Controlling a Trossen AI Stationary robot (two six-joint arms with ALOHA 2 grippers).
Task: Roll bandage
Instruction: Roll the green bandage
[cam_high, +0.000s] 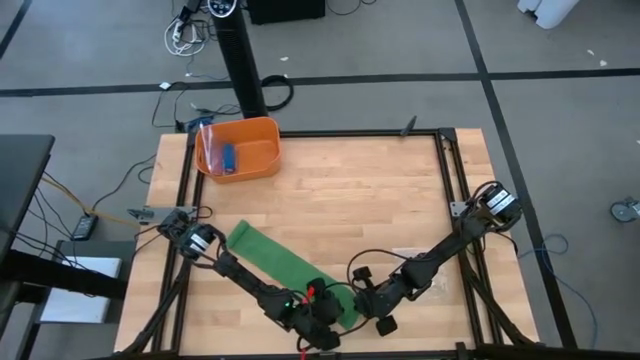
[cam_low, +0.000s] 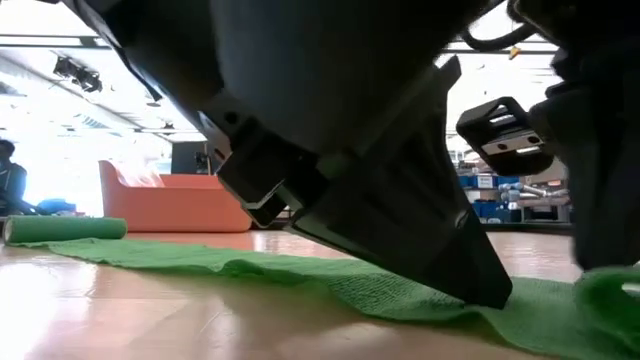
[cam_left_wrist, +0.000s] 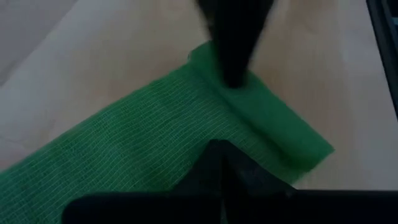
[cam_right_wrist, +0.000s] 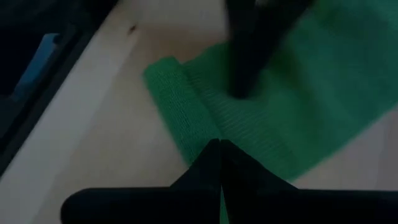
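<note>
Green bandage (cam_low: 300, 275) flat across wooden table (cam_low: 120, 320), bright room behind.

No text, label or number is readable anywhere.

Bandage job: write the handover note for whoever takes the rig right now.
Left gripper: at the near table edge, on the bandage's near end; closed fingertips rest on the fabric just behind the started roll.
Right gripper: beside it, at the same end; closed fingertips are at the fold.
Done: only a turn or so is rolled at the near end.
Left: most of the strip lies flat, running diagonally toward the orange bin; roll it up.
</note>
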